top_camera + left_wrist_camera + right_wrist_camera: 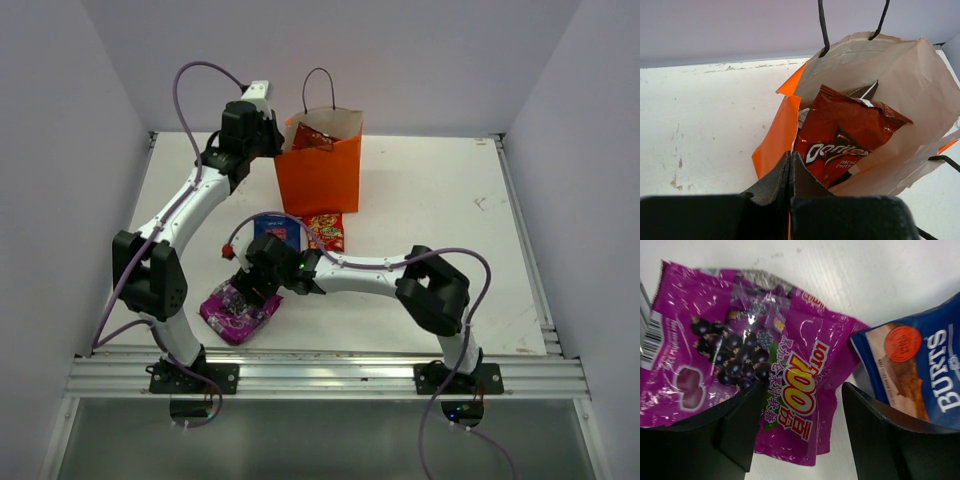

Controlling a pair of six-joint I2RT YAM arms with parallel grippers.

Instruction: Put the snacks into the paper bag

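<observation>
Purple bag [740, 340] — edge behind fingers [737, 435]

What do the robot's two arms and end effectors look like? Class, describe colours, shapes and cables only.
Both the left arm and right arm have white tubular links joined by chunky black joint housings. A thin purple cable loops along each. The left end effector and right end effector have flat matte-black fingers.
</observation>
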